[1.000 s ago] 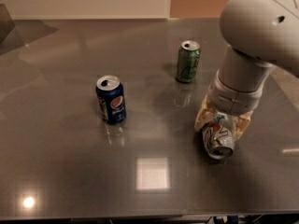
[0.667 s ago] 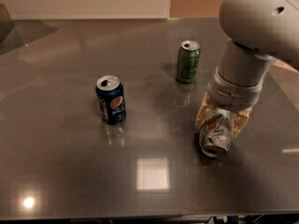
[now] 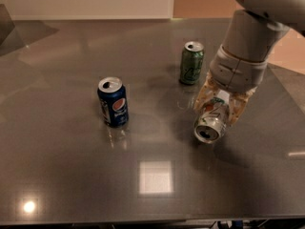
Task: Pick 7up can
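The 7up can [image 3: 211,120] is silvery-white with green lettering and a red spot. It is tilted on its side, its open top facing me, and held just above the grey table [image 3: 62,161] at the right. My gripper [image 3: 218,108] comes down from above and is shut on the can, with a tan finger on each side of it.
A dark green can [image 3: 191,62] stands upright just behind and left of the gripper. A blue Pepsi can [image 3: 113,101] stands upright at centre left. The table's right edge runs close behind the arm [image 3: 248,46].
The gripper has risen with the 7up can in it, lifting the can off the table. The other two cans have not moved.
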Robot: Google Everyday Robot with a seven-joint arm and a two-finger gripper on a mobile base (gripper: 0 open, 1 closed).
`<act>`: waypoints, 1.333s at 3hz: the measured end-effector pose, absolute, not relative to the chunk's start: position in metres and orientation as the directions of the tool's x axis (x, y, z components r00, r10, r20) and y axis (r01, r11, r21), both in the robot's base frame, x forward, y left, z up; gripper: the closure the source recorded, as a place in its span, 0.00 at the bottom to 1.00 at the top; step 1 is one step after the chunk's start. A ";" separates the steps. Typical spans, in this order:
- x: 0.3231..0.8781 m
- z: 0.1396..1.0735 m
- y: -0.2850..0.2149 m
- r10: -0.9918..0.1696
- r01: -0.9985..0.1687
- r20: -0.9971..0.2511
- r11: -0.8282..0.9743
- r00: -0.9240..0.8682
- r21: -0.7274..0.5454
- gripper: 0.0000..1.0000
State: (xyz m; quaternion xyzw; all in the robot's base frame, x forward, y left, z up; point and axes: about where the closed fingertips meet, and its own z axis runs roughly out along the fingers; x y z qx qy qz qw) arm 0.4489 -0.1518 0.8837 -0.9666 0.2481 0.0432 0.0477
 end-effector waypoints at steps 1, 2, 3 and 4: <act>0.456 0.915 -0.141 -0.558 -0.571 -0.123 -0.810 0.821 -0.132 1.00; 0.461 0.933 -0.135 -0.622 -0.634 -0.125 -0.758 0.773 -0.154 1.00; 0.459 0.935 -0.134 -0.672 -0.686 -0.137 -0.714 0.728 -0.143 1.00; 0.459 0.935 -0.134 -0.677 -0.691 -0.139 -0.708 0.723 -0.142 1.00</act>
